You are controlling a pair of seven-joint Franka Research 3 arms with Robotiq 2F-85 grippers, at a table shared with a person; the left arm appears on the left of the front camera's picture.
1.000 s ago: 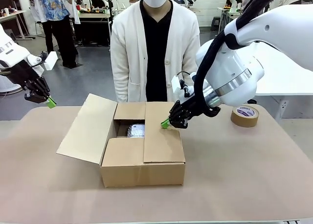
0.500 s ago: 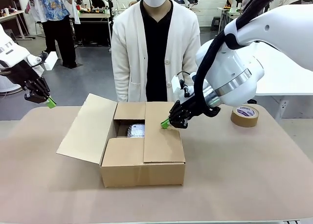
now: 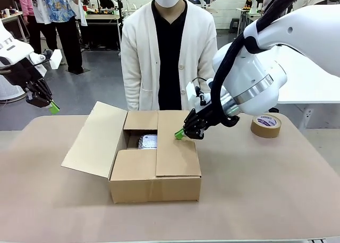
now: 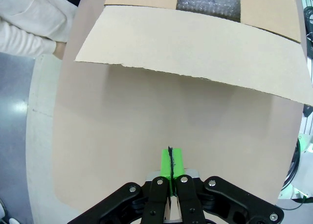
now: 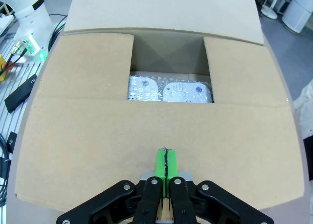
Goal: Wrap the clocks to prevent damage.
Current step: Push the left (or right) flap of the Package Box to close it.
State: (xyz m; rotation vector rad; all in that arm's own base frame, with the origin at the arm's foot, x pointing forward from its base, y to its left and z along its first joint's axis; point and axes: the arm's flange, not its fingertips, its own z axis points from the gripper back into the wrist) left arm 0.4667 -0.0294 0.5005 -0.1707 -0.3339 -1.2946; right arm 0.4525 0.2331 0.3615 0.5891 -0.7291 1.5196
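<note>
Right gripper (image 3: 179, 135): pads pressed together, empty, at frame centre over the carton's (image 3: 154, 185) right flap; contact unclear. Left gripper (image 3: 53, 107): also closed, empty, upper left, above the table (image 3: 265, 190) edge. Clocks (image 3: 148, 141): bubble-wrapped bundle inside the carton, visible through the flap gap. Tape roll (image 3: 265, 125) at right.

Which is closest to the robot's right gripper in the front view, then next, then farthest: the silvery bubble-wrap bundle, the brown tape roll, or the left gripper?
1. Silvery bubble-wrap bundle, inside the brown cardboard carton, just left of the right gripper.
2. Brown tape roll, on the table, right side.
3. Left gripper, far off at the left.
</note>
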